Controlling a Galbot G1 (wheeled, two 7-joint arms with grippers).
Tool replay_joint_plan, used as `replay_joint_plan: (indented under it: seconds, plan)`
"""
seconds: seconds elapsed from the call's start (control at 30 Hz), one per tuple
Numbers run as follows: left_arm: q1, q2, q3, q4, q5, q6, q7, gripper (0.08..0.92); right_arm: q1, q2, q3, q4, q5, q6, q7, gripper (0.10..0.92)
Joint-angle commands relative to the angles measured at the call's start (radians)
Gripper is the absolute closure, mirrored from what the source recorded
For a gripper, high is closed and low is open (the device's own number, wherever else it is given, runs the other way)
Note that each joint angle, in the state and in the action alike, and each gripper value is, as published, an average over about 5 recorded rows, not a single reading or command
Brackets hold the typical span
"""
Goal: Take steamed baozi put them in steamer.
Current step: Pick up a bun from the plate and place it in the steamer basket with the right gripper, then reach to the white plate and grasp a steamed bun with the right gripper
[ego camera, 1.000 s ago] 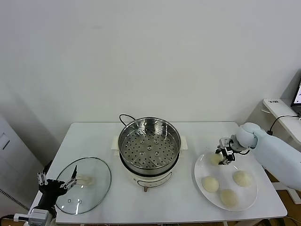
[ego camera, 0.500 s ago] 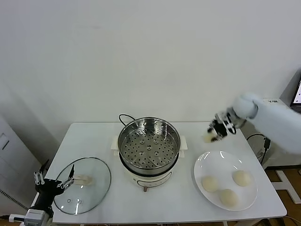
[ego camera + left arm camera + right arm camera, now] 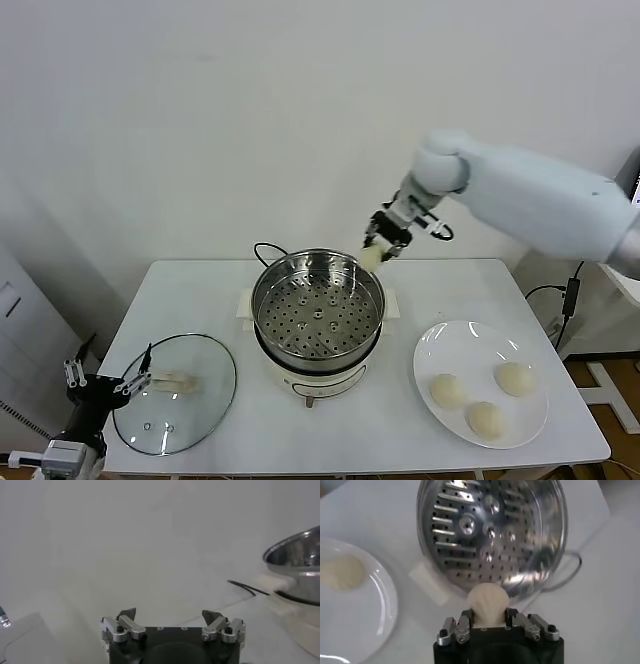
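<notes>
I see the table [image 3: 400,420] carrying the steamer [image 3: 317,308] at frame centre; above its upper-right rim my right hand [image 3: 381,243] grasps one baozi [image 3: 371,257]. My left hand [image 3: 98,385], lower left, hangs released.

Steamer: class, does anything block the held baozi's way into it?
Nothing visible. The steamer is uncovered, its tray bare; the lid lies on the table. The right gripper holds the baozi over the steamer's far rim.
</notes>
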Motion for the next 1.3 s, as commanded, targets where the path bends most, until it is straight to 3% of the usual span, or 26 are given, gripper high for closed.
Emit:
replay_joint_plan:
  seconds: [0.03, 0.4, 0.67, 0.87, 0.97, 1.07, 1.3]
  plan:
    - [0.002, 0.003, 0.0, -0.006, -0.006, 0.001, -0.001, 0.177, -0.116, 0.139, 0.07, -0.035, -0.199, 0.158, 0.02, 0.598]
    - [0.006, 0.01, 0.002, -0.011, -0.005, 0.003, -0.001, 0.177, -0.252, 0.235, 0.191, -0.17, -0.37, 0.28, 0.052, 0.545]
    - [0.009, 0.009, -0.002, -0.011, -0.005, 0.001, -0.002, 0.177, -0.267, 0.257, 0.203, -0.201, -0.396, 0.28, 0.051, 0.359]
    - [0.008, 0.008, 0.0, -0.009, -0.003, 0.001, -0.002, 0.177, -0.231, 0.245, 0.191, -0.19, -0.32, 0.251, 0.023, 0.219]
    - [0.007, 0.008, 0.001, -0.009, -0.002, 0.001, -0.002, 0.177, -0.163, 0.217, 0.163, -0.173, -0.204, 0.2, -0.002, 0.205]
    - [0.004, 0.009, 0.005, -0.01, -0.001, 0.002, -0.002, 0.177, -0.064, 0.168, 0.097, -0.164, 0.018, 0.08, -0.012, 0.203]
    - [-0.006, 0.01, 0.014, -0.019, 0.004, 0.007, -0.002, 0.177, 0.268, -0.007, -0.285, -0.155, 0.672, -0.442, 0.005, 0.203]
